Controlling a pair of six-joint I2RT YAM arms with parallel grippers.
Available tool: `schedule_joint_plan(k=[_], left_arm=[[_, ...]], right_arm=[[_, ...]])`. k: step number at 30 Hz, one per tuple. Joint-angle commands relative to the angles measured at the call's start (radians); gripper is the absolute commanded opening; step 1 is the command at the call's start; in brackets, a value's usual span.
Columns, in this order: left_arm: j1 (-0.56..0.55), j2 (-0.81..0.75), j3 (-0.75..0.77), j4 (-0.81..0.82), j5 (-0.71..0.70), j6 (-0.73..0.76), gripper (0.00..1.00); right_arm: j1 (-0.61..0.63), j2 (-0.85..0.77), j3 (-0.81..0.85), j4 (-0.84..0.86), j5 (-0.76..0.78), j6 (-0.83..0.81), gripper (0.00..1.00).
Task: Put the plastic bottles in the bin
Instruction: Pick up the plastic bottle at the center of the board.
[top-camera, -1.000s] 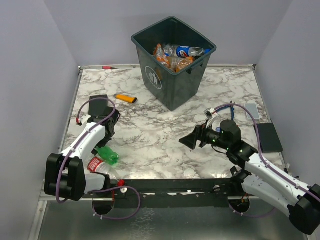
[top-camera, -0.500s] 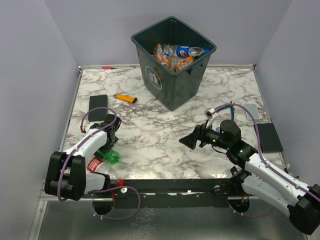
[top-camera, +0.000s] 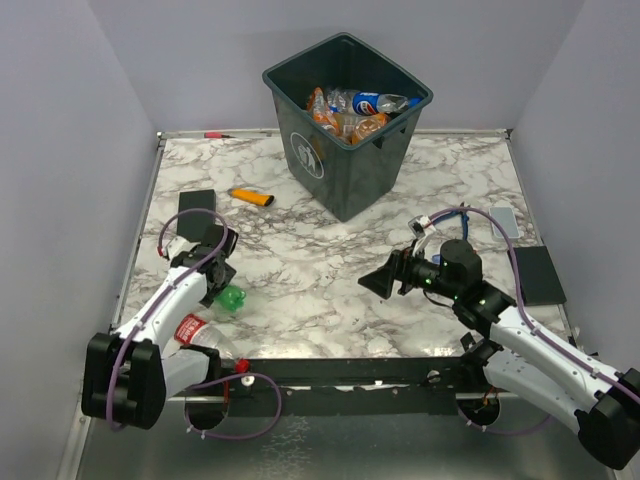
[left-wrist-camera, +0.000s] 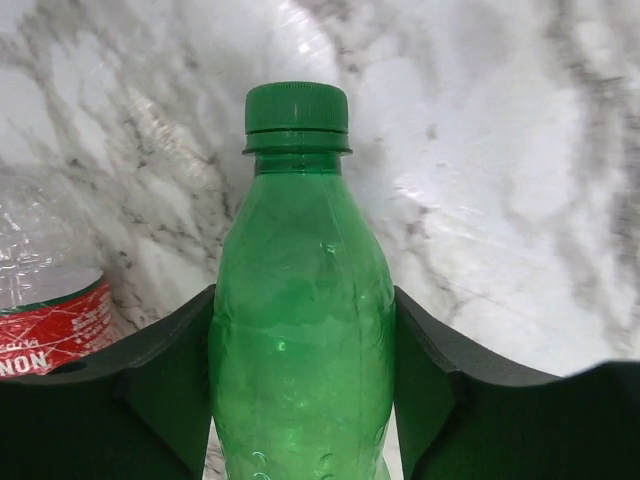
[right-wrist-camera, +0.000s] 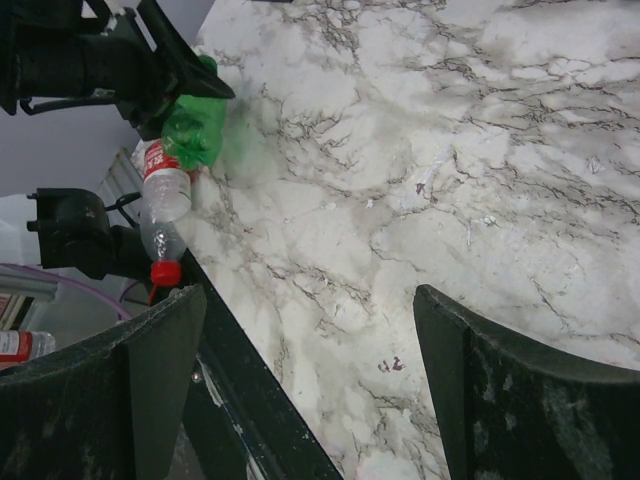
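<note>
A green plastic bottle with a green cap lies between the black fingers of my left gripper, and both pads press its sides. From above, that gripper and the green bottle are at the table's front left. A clear bottle with a red label and red cap lies just in front of it at the table's edge. The dark green-grey bin stands at the back, with several bottles inside. My right gripper hovers open over bare marble at centre right, holding nothing.
An orange lighter and a flat black pad lie left of the bin. Another black pad and a pale flat object sit at the right edge. A black rail runs along the table's front edge.
My left gripper came down around the green bottle and closed on it. The bottle shifted slightly right and away from the front edge. The right arm has not moved.
</note>
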Motion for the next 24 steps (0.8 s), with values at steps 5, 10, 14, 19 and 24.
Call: schedule_joint_plan(k=[5,10,14,19,24], left_arm=[[-0.024,-0.102,0.28,0.029,0.076,0.207,0.18],[-0.144,-0.089,0.478,0.243,0.25,0.525,0.18],[-0.255,-0.087,0.573,0.414,0.428,0.838,0.18],[-0.316,-0.048,0.552,0.575,0.669,1.038,0.19],[-0.444,-0.113,0.375,0.708,0.843,1.278,0.21]], right_arm=[[0.008,-0.04,0.116,-0.115,0.057,-0.063,0.89],[0.008,-0.076,0.222,-0.209,0.127,-0.132,0.89],[0.008,-0.124,0.264,-0.235,0.175,-0.15,0.89],[0.008,-0.179,0.27,-0.226,0.214,-0.12,0.9],[0.008,-0.243,0.243,-0.174,0.198,-0.063,0.9]])
